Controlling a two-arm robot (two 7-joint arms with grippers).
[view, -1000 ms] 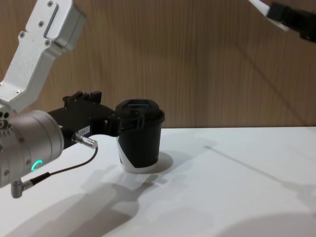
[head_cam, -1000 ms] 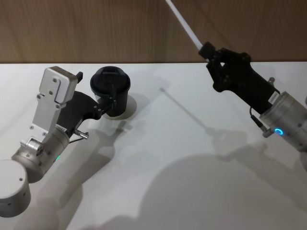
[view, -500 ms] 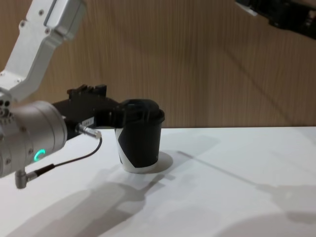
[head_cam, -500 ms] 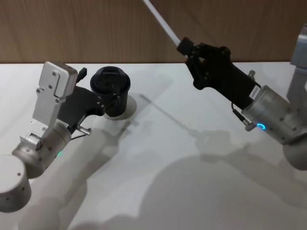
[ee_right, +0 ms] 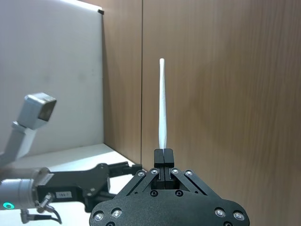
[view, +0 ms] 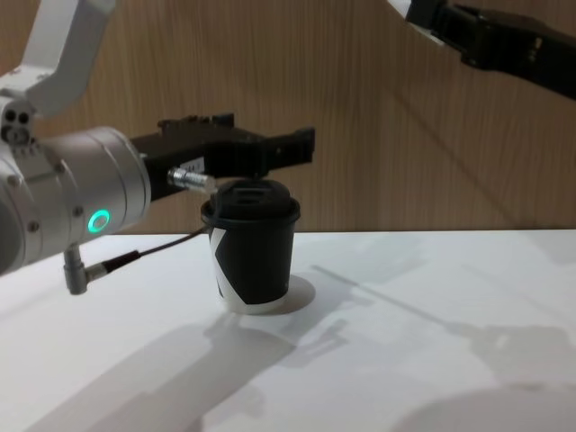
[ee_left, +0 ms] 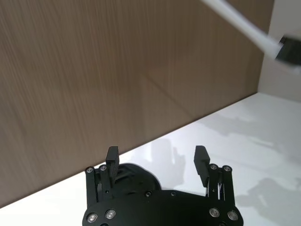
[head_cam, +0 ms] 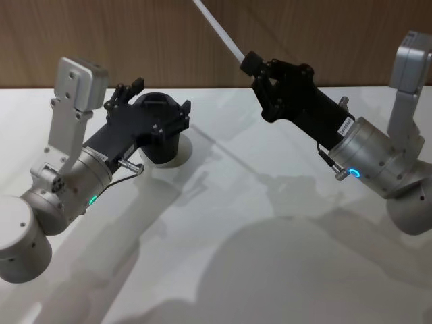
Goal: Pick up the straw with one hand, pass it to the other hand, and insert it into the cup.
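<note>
The black cup [view: 255, 252] with its domed lid stands upright on the white table, also seen in the head view as the cup [head_cam: 165, 144]. My left gripper [head_cam: 158, 100] hovers open just above the lid, its fingers spread wider than the cup; the chest view shows this left gripper [view: 270, 148] clear of the lid. My right gripper [head_cam: 251, 62] is raised to the right of the cup, shut on the lower end of the white straw [head_cam: 219, 30]. The straw [ee_right: 162, 103] sticks straight out beyond the right gripper [ee_right: 163, 155], pointing up and away towards the wall.
A bare white table [head_cam: 236, 236] stretches in front of and to the right of the cup. A wooden wall [head_cam: 337, 34] closes the back. The left arm's dark cable [view: 135, 256] hangs near the cup's left side.
My left gripper has risen from beside the cup to just above its lid. The right gripper has carried the straw leftward, closer to the cup.
</note>
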